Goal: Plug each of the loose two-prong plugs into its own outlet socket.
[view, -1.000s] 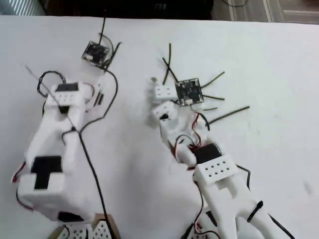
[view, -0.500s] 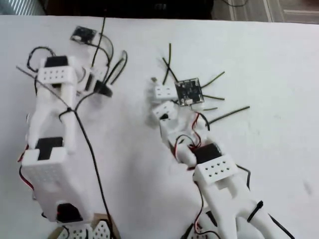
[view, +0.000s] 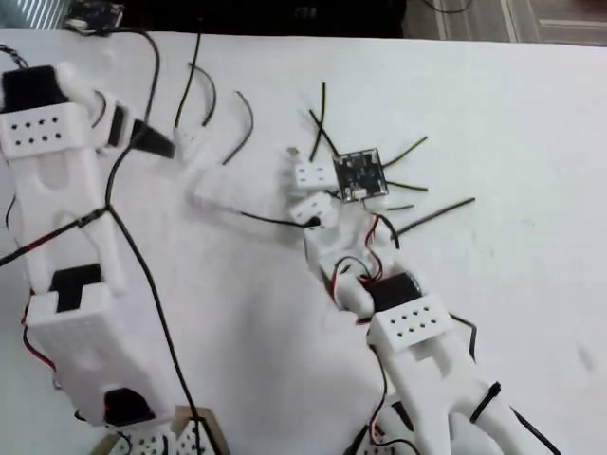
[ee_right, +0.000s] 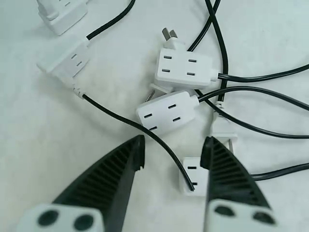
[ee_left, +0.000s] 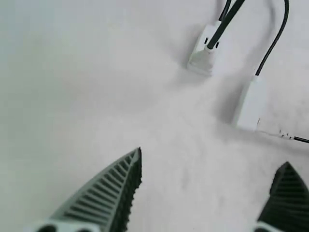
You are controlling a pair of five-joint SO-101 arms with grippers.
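My left gripper [ee_left: 212, 159] is open over bare table, with nothing between its fingers. Beyond it lie two white outlet sockets [ee_left: 203, 55] on black cords, with plugs in them. In the high view these are the two sockets, just right of the left gripper [view: 156, 142]. My right gripper [ee_right: 175, 140] is open above a cluster of white outlet sockets: one [ee_right: 186, 67], a second [ee_right: 166, 112] and a third [ee_right: 190, 176] beside its finger. A thin black cord crosses between the fingers.
The other two white sockets [ee_right: 65, 60] [ee_right: 60, 12] lie farther off. Black cords [view: 417, 213] fan out across the table's middle and right. The right arm [view: 408, 327] stretches from the front edge. The left arm's base stands at the front left.
The left arm has swung back toward the far left corner. The two white sockets that it stood over now lie uncovered. The right arm has stayed put.
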